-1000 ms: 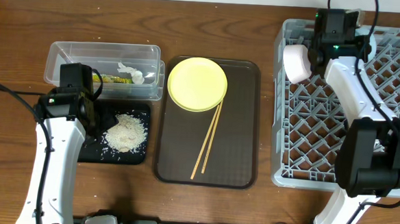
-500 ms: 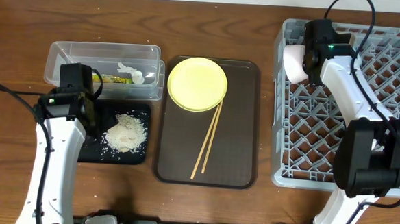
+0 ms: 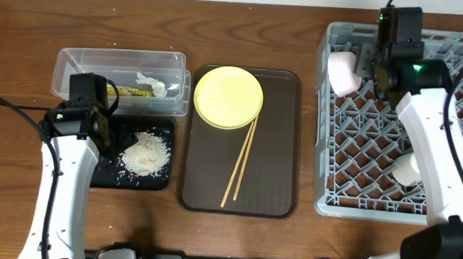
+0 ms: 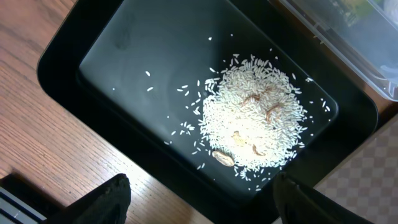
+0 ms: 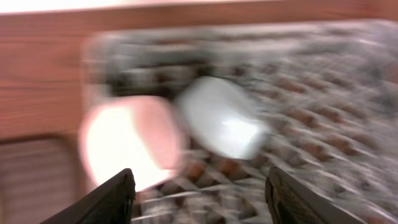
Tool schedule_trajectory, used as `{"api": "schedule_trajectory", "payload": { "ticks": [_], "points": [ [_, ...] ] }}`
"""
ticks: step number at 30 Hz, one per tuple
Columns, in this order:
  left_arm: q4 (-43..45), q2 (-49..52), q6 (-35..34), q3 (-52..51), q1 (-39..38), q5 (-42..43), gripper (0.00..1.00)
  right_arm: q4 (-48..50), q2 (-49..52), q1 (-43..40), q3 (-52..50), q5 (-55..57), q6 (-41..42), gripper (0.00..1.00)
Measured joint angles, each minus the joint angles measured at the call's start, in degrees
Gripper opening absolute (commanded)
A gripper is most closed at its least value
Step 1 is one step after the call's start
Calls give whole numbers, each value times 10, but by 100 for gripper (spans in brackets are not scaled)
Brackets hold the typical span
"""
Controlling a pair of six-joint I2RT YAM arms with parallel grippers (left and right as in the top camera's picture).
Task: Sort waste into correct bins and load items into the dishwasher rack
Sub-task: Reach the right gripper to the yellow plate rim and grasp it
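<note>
Right gripper [image 5: 199,180] is hovering over the far-left corner of the dishwasher rack [image 3: 349,151], its fingers standing apart with nothing between them. The pink bowl [image 3: 342,72] is sitting in that corner with a light blue bowl [image 5: 221,124] just beside it, though the wrist view is blurring badly. Left gripper [image 4: 202,186] is hanging, jaws apart and empty, above the rice scraps [image 4: 252,118] lying in the black tray [image 4: 112,56]. Loading dishes seems to be the step in hand. The next move is probably calling for a reach across to the yellow plate [image 3: 228,97] or the chopsticks [image 3: 240,163] waiting on the brown serving tray [image 3: 280,187].
</note>
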Motion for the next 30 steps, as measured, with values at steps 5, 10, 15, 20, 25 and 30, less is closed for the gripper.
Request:
{"api": "schedule_trajectory", "payload": {
  "ticks": [5,10,15,20,25,30],
  "points": [
    [0,0,0,0,0,0,77,18,12,36,0,-151,-2,65],
    [0,0,0,0,0,0,77,28,61,98,0,-212,-3,61],
    [0,0,0,0,0,0,77,37,136,148,0,-225,3,61],
    [0,0,0,0,0,0,77,65,205,176,0,-210,27,58],
    [0,0,0,0,0,1,77,90,252,196,0,-194,59,53],
    [0,0,0,0,0,2,77,111,287,214,0,-174,90,40]
  ]
}}
